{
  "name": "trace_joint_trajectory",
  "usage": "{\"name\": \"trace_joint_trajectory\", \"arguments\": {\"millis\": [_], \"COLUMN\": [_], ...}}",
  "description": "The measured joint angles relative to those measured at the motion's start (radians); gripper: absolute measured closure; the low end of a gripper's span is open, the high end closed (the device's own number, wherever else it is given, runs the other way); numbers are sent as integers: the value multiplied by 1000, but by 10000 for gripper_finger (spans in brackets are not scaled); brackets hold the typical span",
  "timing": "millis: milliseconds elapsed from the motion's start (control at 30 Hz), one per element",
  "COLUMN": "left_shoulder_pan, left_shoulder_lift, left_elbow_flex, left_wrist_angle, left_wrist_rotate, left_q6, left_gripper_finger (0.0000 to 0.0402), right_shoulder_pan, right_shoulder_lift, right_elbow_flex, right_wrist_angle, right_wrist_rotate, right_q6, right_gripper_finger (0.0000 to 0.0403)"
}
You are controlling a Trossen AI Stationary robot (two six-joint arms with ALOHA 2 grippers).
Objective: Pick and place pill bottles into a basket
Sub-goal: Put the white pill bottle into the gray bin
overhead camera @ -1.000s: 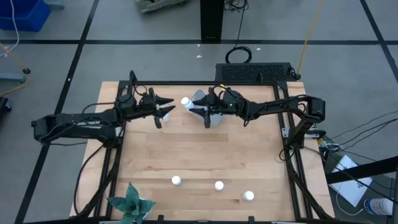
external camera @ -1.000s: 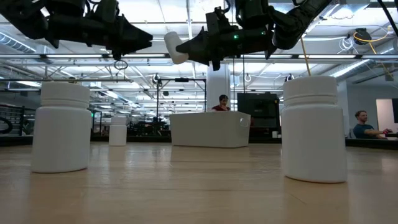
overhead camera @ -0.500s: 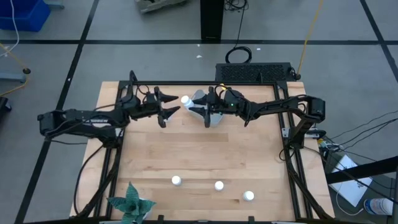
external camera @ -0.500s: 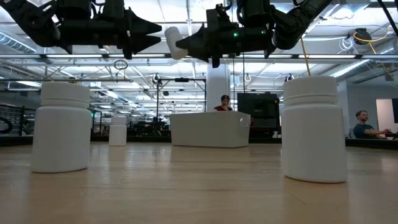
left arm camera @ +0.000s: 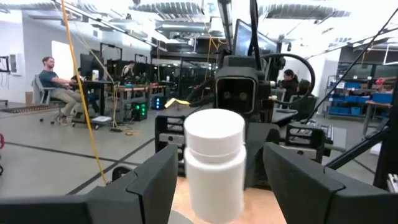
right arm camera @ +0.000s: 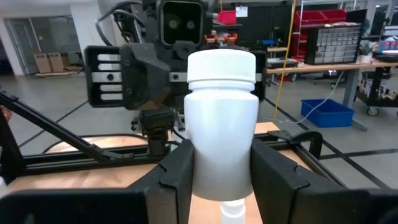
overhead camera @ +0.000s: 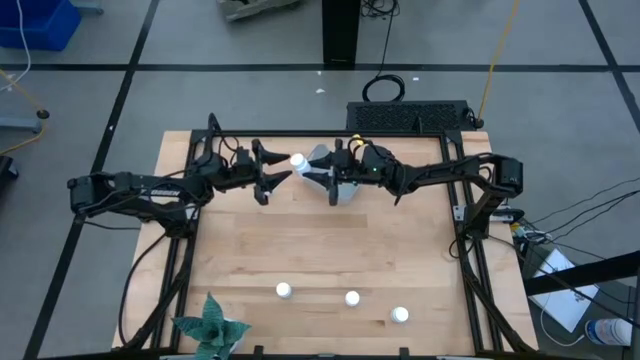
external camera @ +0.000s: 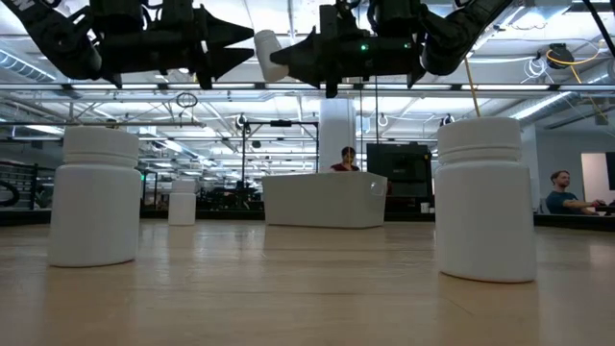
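Note:
My right gripper is shut on a white pill bottle, held in the air above the table's far middle, beside the grey-blue basket. My left gripper is open. Its fingertips stand just short of the same bottle. Another bottle stands on the table left of the basket. Three more bottles stand near the front edge. My right gripper pinches the bottle's body between its two fingers, below the cap. The fingers come level from the table's right. The cap end sticks out past the fingertips toward my left gripper. The bottle is lifted clear of the table.
A green star-shaped paper plant sits at the front left corner. A black frame rail runs along the far edge. In the low view two front bottles stand close to the camera. People sit in the room beyond.
My left gripper has gone toward the table's right edge and a little up, toward the bottle held by my right gripper. Its open fingers now stand just short of the bottle's cap end. My right gripper has risen slightly with the bottle.

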Motion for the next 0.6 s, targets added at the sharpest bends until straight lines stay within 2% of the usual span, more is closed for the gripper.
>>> {"name": "trace_joint_trajectory", "arguments": {"millis": [367,600], "left_shoulder_pan": [0,-1], "left_shoulder_lift": [15,107], "left_elbow_flex": [26,72], "left_wrist_angle": [6,9], "left_wrist_rotate": [-1,2], "left_q6": [-23,-34], "left_gripper_finger": [158,158], "right_shoulder_pan": [6,6], "right_shoulder_lift": [0,0], "right_elbow_flex": [0,0], "right_wrist_angle": [2,2], "right_wrist_rotate": [0,0], "right_q6": [1,1], "right_gripper_finger": [285,285]}}
